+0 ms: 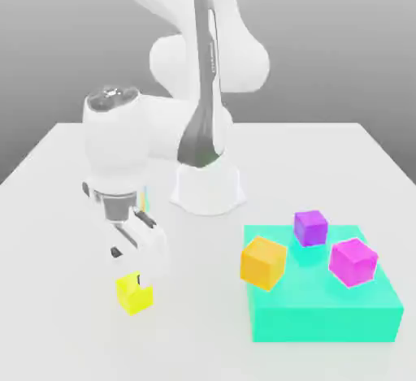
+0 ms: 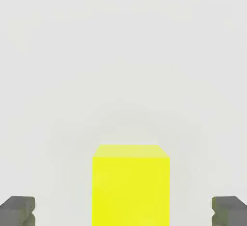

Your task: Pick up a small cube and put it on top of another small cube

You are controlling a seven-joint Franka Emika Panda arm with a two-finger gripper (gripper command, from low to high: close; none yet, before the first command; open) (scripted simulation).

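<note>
The small cube (image 1: 134,293) was plain bright yellow with no markings, sitting flat on the white table (image 1: 65,209) toward the exterior view's left, well apart from the teal block (image 1: 325,314) on the exterior view's right. It looked slightly smaller than the orange cube (image 1: 263,263) that rested at the teal block's near corner. Two more cubes, a purple one (image 1: 310,227) farther back and a magenta one (image 1: 353,261) nearer, also sat on the teal block. The tool (image 1: 136,267) hung over the yellow cube with its fingers spread wide and released, gripping nothing; in the hand view the cube (image 2: 130,184) lay between the two dark fingertips (image 2: 17,210), with clear table showing on either side of it. In the exterior view one finger covered part of the cube's upper face, so whether the fingertips reached down around its sides was hard to make out. The hand view cut off the cube's lower part and most of both fingers.
</note>
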